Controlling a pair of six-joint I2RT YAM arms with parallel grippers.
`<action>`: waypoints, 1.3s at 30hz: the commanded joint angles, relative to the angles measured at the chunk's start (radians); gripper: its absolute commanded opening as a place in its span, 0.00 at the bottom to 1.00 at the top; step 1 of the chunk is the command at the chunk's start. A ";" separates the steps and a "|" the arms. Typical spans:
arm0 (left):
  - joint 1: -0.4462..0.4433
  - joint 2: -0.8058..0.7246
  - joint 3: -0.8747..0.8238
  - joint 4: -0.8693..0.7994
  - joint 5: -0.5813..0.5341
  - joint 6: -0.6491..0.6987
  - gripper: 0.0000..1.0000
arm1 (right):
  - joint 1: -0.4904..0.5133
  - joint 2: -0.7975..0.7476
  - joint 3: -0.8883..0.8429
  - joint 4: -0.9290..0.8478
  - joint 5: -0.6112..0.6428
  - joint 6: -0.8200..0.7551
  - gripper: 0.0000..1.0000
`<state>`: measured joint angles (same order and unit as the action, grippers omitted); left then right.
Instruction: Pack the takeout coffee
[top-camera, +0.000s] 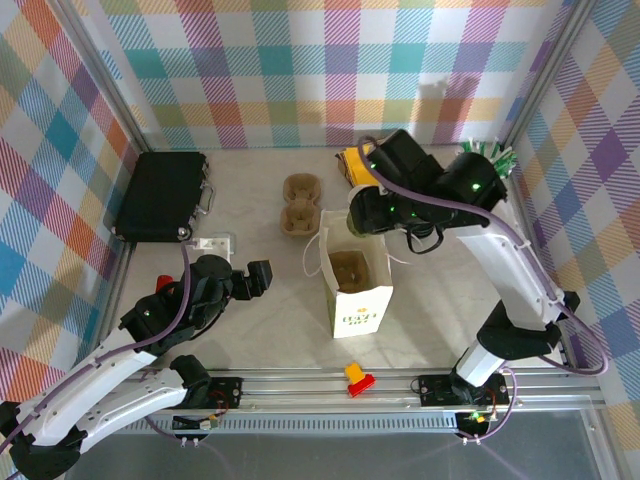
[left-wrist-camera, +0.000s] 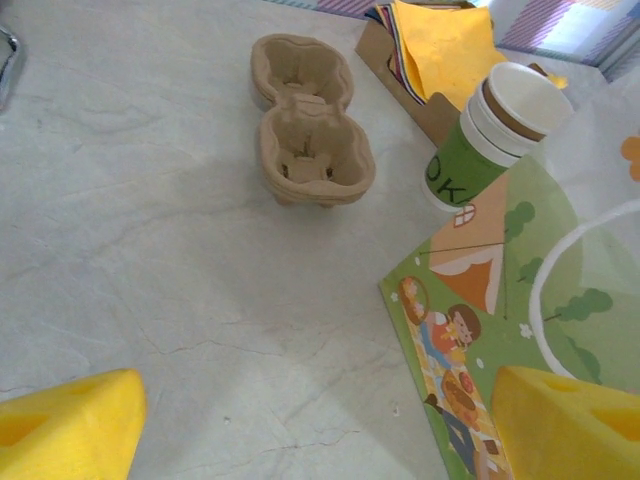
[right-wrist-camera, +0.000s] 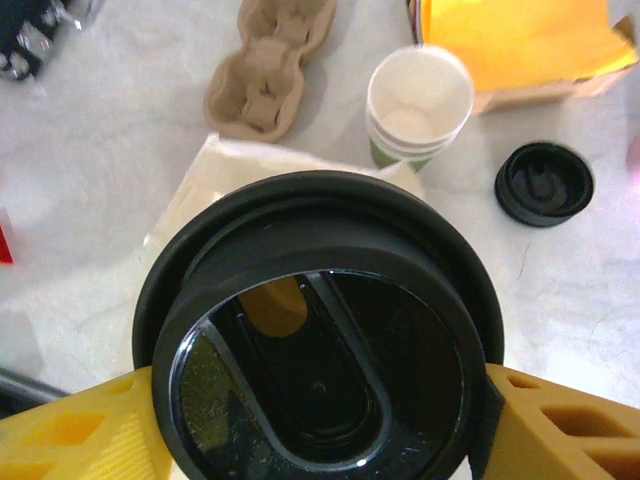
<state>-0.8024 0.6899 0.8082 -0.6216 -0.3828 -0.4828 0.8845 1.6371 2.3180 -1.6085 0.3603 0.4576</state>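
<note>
The right gripper (right-wrist-camera: 320, 428) clamps the takeout coffee (right-wrist-camera: 320, 330) between its fingers: upright, axis vertical, lid toward the wrist. The left gripper (left-wrist-camera: 318, 425) gapes wide.

Your left arm (top-camera: 90, 385) and right arm (top-camera: 500, 265): white shells, black joints, lilac cables (top-camera: 440, 200) running back from yellow fingers (left-wrist-camera: 70, 430).

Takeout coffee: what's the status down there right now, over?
Right gripper shut on takeout coffee, at the paper bag far rim. Left gripper open, empty. Bag mouth open, lidless cups close behind it.
</note>
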 joint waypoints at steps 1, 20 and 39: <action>-0.004 0.000 -0.021 0.065 0.069 0.010 0.88 | 0.028 -0.021 -0.052 -0.177 -0.019 0.063 0.67; -0.213 -0.006 -0.293 0.323 0.275 0.092 0.78 | 0.151 -0.021 -0.281 -0.093 -0.040 0.272 0.67; -0.444 0.322 -0.522 0.995 0.314 0.296 0.86 | 0.148 -0.025 -0.384 -0.003 -0.081 0.277 0.67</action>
<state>-1.2263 0.9607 0.2863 0.2081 -0.0570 -0.2562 1.0309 1.6348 1.9442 -1.6070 0.2935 0.7227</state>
